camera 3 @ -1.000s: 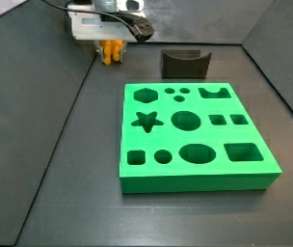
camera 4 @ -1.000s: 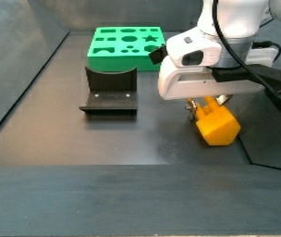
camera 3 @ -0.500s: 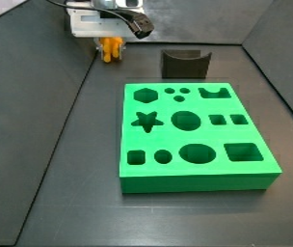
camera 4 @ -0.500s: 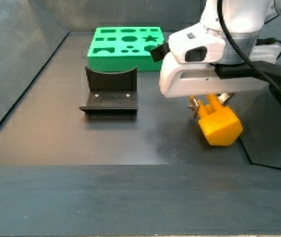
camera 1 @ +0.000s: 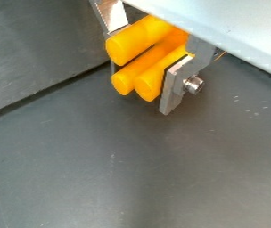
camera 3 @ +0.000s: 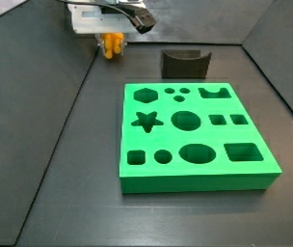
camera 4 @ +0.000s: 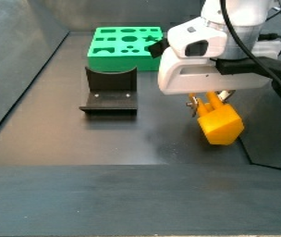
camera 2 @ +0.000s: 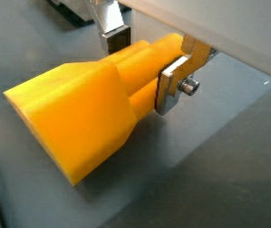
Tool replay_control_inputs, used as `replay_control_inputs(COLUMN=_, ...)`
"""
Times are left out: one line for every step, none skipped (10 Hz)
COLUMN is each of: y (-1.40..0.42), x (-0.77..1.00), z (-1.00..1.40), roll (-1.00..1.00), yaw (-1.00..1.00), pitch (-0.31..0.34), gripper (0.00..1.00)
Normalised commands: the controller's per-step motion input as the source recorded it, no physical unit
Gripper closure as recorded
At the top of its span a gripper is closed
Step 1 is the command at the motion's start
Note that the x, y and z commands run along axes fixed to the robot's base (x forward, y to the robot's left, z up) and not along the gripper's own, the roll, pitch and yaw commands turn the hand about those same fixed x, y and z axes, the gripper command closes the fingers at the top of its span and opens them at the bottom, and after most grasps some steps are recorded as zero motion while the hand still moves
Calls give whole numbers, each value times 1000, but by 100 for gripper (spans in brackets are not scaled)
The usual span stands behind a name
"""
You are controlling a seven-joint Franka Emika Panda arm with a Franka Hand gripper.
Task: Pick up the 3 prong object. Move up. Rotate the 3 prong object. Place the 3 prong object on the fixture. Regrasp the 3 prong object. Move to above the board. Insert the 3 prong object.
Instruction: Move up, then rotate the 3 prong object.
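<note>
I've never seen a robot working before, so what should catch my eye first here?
The gripper holds a bright orange 3 prong object just above the dark floor, its silver fingers clamped on the prongs. Away from it lies the big green board full of shaped holes, with the dark fixture behind.

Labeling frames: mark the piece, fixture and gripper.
Piece (camera 4: pixel 218 123): side view, blocky lower end.
Fixture (camera 4: pixel 108 82): side view, upright back.
Gripper (camera 1: pixel 143 64): wrist view, between fingertips, shut on piece.

A robot test bench in a lab.
A dark walled tray (camera 4: pixel 56 139) held a green board (camera 3: pixel 195 135), a fixture (camera 4: pixel 110 91) and the gripper (camera 4: pixel 207 100) clamping an orange piece (camera 4: pixel 220 122).
</note>
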Motion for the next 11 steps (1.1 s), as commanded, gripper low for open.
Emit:
replay_control_inputs(y=-26, x=-41, z=783, roll=-12, yaw=33, pitch=18, gripper=100)
replay_control_inputs(y=-39, x=-52, z=666, roll=-31, yaw=41, pitch=8, gripper=100)
replay_control_inputs(y=-31, x=-44, z=591, roll=-42, yaw=41, pitch=6, gripper=100)
replay_control_inputs(y=-23, x=-26, z=428, roll=-69, yaw=38, pitch=10, gripper=100)
replay_control_inputs(y=-15, x=-16, z=260, roll=-98, yaw=33, pitch=19, gripper=100)
replay_control_inputs(y=-284, x=844, z=833, roll=0, yaw=0, pitch=0, gripper=100)
replay_control_inputs(y=-270, x=802, z=708, roll=-12, yaw=-7, pitch=25, gripper=100)
replay_control_inputs(y=-169, x=644, z=559, roll=-13, yaw=9, pitch=83, gripper=100)
replay_control_inputs(y=-73, x=407, z=337, roll=-29, yaw=16, pitch=103, gripper=100)
replay_control_inputs(y=-49, x=222, z=165, roll=-42, yaw=19, pitch=99, gripper=100)
replay_control_inputs(y=0, x=0, z=0, roll=0, yaw=-1000, pitch=0, gripper=100)
